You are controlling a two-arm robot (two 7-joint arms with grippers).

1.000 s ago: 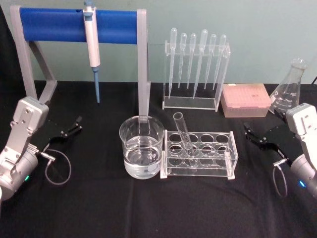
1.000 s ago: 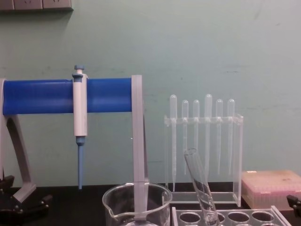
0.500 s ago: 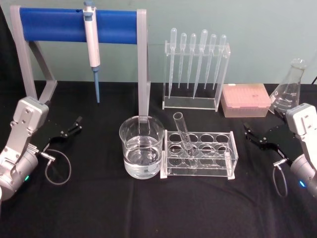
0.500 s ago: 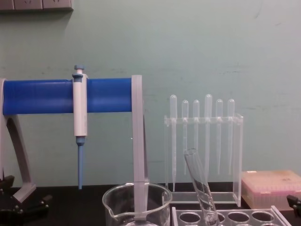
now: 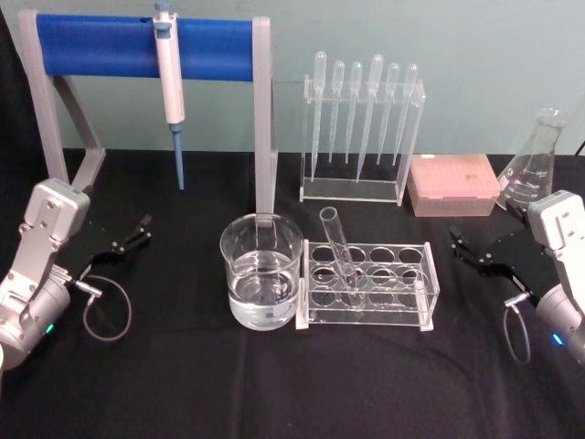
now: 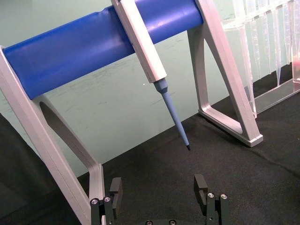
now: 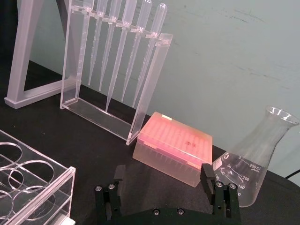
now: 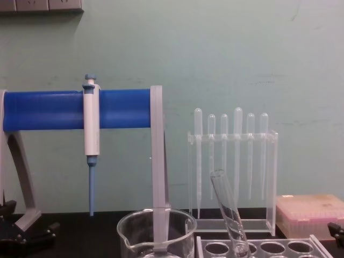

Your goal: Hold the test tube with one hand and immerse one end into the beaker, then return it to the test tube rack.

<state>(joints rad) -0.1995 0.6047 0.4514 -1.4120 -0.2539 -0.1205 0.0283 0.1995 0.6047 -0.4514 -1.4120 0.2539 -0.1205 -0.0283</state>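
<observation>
Jaws spread on my black left gripper (image 5: 135, 232) and black right gripper (image 5: 458, 244), flanking the clear plastic rack (image 5: 384, 314) where the clear glass test tube (image 5: 340, 249) leans

The test tube (image 8: 230, 215) leans in the clear rack (image 8: 259, 248), its rim tipped toward the beaker (image 8: 134, 236) just left. Behind stand 6 plastic pipettes (image 8: 237, 150), a pink box (image 8: 309, 215) and a blue-barred stand (image 8: 48, 109) holding 1 pipette (image 8: 91, 129).

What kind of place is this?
Probably a laboratory bench: a beaker of clear liquid, a test tube leaning in its rack, and dropper pipettes hanging in a stand.
</observation>
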